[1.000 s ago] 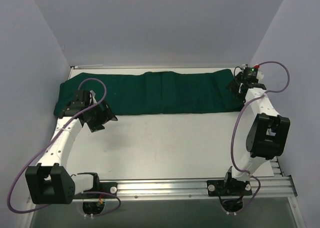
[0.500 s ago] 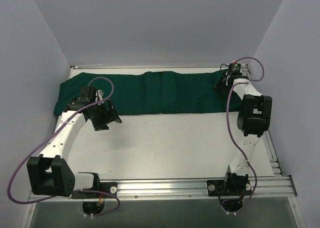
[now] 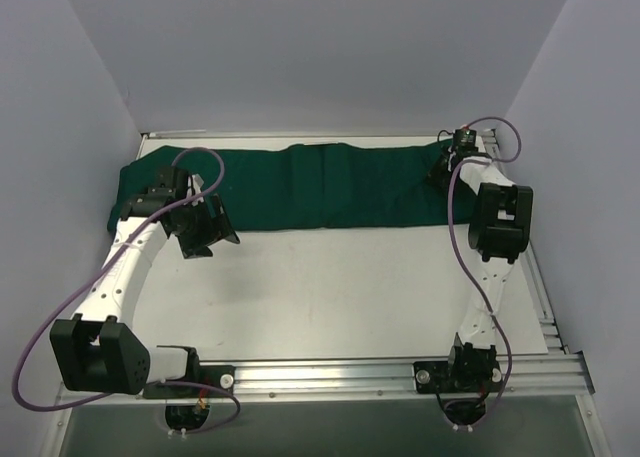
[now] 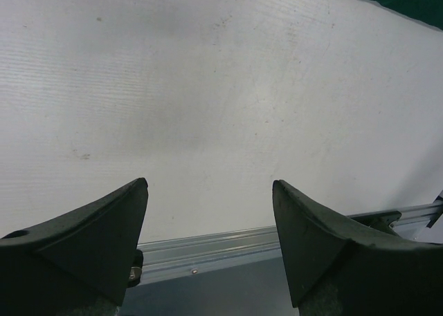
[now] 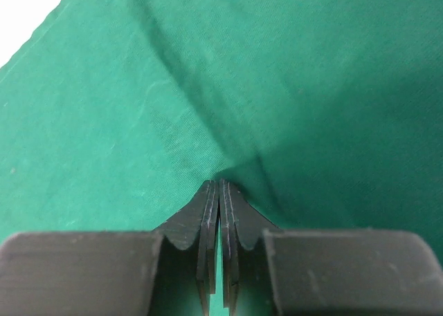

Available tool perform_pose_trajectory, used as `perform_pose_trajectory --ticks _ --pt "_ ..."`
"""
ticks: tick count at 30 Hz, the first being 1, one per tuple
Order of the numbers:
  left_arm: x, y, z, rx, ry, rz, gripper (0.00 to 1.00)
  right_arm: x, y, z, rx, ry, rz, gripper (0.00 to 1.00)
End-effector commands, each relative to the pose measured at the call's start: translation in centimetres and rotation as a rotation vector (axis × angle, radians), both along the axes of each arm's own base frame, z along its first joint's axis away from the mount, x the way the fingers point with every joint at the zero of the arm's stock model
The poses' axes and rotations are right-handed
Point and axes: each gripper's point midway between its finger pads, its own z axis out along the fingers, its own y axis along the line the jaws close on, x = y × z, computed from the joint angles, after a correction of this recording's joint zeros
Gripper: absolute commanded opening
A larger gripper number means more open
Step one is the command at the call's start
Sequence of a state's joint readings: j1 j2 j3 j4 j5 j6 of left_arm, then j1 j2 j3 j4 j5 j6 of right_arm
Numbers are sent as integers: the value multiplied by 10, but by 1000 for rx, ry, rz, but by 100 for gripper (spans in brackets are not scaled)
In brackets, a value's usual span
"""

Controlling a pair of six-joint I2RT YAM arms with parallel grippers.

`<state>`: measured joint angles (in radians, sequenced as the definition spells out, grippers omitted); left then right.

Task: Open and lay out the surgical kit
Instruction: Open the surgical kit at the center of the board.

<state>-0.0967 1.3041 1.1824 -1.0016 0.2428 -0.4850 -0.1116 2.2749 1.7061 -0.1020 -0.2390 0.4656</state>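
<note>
left arm: you have it bent over the table's point(image 3: 330, 297) left side, wrist tipped down just near of the cloth.
left gripper point(image 4: 208, 184): your jaws stand wide apart with nothing between them, bare white surface below.
room: white table shows from the near rail point(image 3: 330, 375) up to the cloth's near edge.
drape point(image 3: 330, 187): dark green, folded into a long strip along the far edge.
right arm: yours reaches the far right corner.
right gripper point(image 5: 219, 186): jaws pressed together, pinching a pucker of the drape.

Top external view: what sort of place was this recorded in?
Probably a lab robot test cell, not an operating room: plain pale walls box in a white table, and an aluminium rail carries both arm bases. A green drape lies on the table.
</note>
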Motion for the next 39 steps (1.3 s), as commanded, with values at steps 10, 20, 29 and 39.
perform_pose_trajectory --ticks 10,20,29,39 --pt "6 8 13 32 -37 5 82 -18 -104 19 -195 86 -210 0" --pt "16 7 13 35 -21 -7 82 -24 -180 75 -455 103 -259 1" --pt "13 14 26 67 -39 7 82 28 -129 109 -312 -64 -212 17" --pt "19 11 8 55 -26 1 82 64 -107 106 -237 -166 -140 54"
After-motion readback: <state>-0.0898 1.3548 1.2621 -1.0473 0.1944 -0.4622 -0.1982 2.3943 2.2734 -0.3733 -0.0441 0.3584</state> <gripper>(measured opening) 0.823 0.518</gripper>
